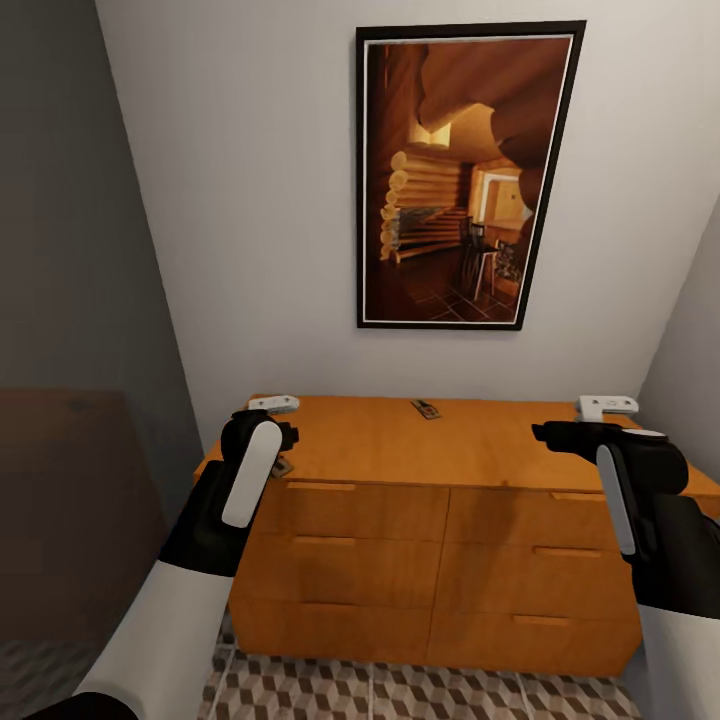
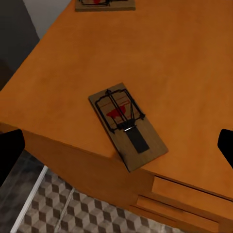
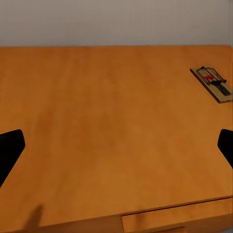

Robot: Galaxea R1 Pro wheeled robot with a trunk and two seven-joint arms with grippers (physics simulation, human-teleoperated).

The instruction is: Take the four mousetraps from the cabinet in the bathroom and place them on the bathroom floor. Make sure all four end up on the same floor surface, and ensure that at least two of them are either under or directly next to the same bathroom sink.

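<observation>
- left gripper (image 1: 285,436) hangs over the front left corner of the cabinet (image 1: 480,445), its fingers spread wide with nothing between them; in the left wrist view the dark fingertips (image 2: 9,153) sit at the two far edges, well apart.
- right under it lies a mousetrap (image 2: 127,125), flat on the cabinet top, turned at an angle, one end poking just past the front edge above the drawer fronts.
- in the head view that same trap is a small dark sliver (image 1: 282,466) just beside the left wrist, at the top's front lip.
- another mousetrap (image 2: 104,4) shows farther back on the top in the left wrist view, cut off by the picture's edge.
- right gripper (image 1: 545,433) hovers above the right part of the cabinet top, also wide open and empty; its fingertips (image 3: 10,148) frame bare orange wood.
- a mousetrap (image 3: 212,83) lies off to one side in the right wrist view, near the back of the top, clear of the fingers.
- head view picks up a trap (image 1: 426,408) near the back edge, about mid-width, close to the wall.
- below the cabinet, the bathroom floor (image 1: 420,692) shows its cube-pattern tiles.
- above, a framed picture (image 1: 465,175) of a log interior hangs on the pale wall.
</observation>
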